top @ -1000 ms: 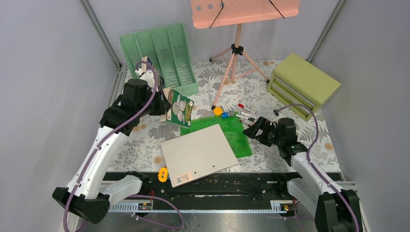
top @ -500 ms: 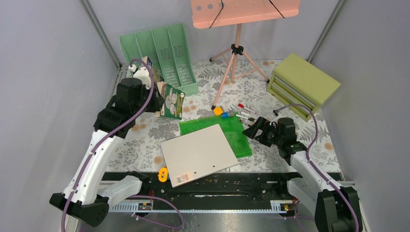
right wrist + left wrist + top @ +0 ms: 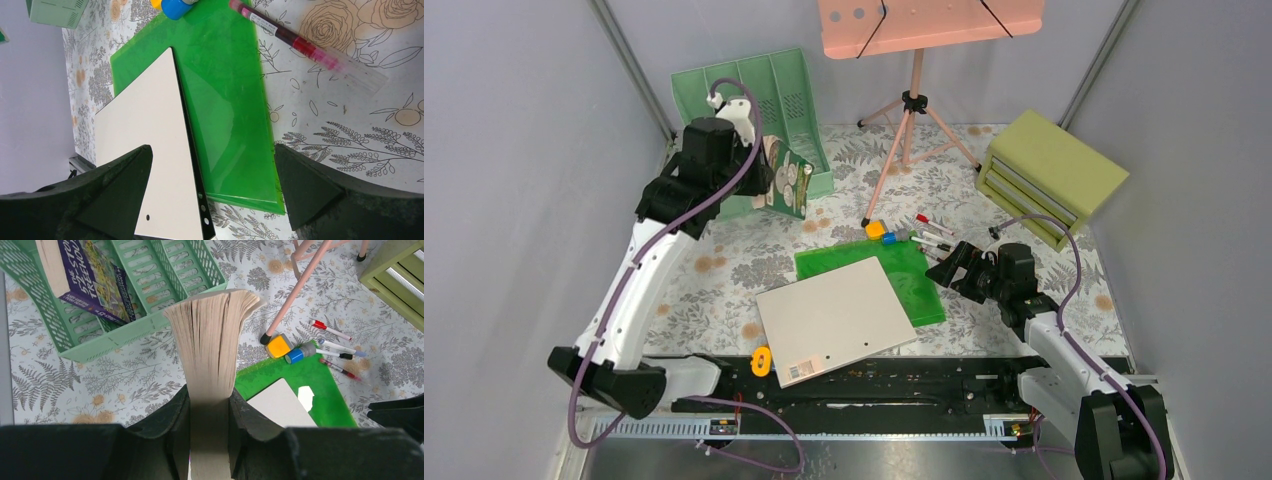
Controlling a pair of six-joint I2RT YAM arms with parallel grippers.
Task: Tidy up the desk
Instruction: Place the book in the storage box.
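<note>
Up by the green rack (image 3: 789, 100), the left fingers (image 3: 175, 425) squeeze a book (image 3: 210, 340) tight. It has moved closer to the rack and looks ready to slot in. Far from the rack, the right fingers (image 3: 115, 175) gape wide, empty. The flowery surface (image 3: 724, 270) lies under the rack.

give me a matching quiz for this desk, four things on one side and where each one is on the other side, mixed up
Things
1. thick paperback
2. green folder
3. purple book
4. olive-green drawer box

Places
A. at the far right of the desk
B. in a slot of the green file rack
C. clamped in the left gripper
D. partly under the white board

Pairs: 1-C, 2-D, 3-B, 4-A
</note>
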